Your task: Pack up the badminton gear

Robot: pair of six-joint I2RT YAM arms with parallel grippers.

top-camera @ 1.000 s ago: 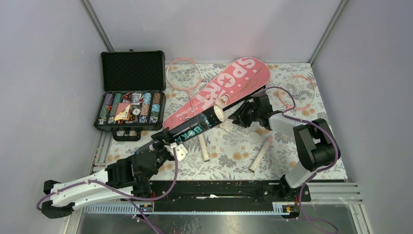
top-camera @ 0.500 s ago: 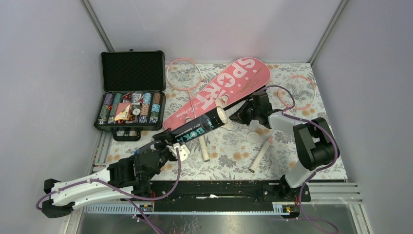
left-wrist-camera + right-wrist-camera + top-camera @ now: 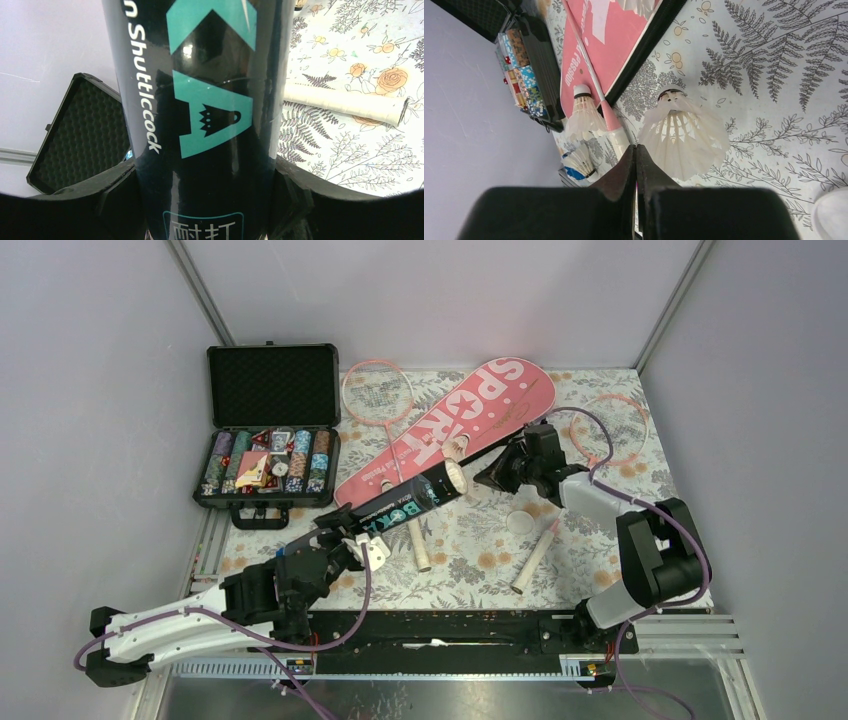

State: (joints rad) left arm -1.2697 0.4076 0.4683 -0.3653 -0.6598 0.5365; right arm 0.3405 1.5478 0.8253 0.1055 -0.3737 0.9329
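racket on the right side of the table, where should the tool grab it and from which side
Probably best taken by the white handle, coming straight down with the jaws across its width. The racket lies flat on the table, so no side approach gets under it; the handle is its thickest, uncovered part.

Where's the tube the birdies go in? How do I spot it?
Find the big pink SPORT bag lying slantwise across the flowery table. Just on its near side, slanting the same way, is the long tube, its lower end in the left gripper. Nothing else is shiny black with teal letters.
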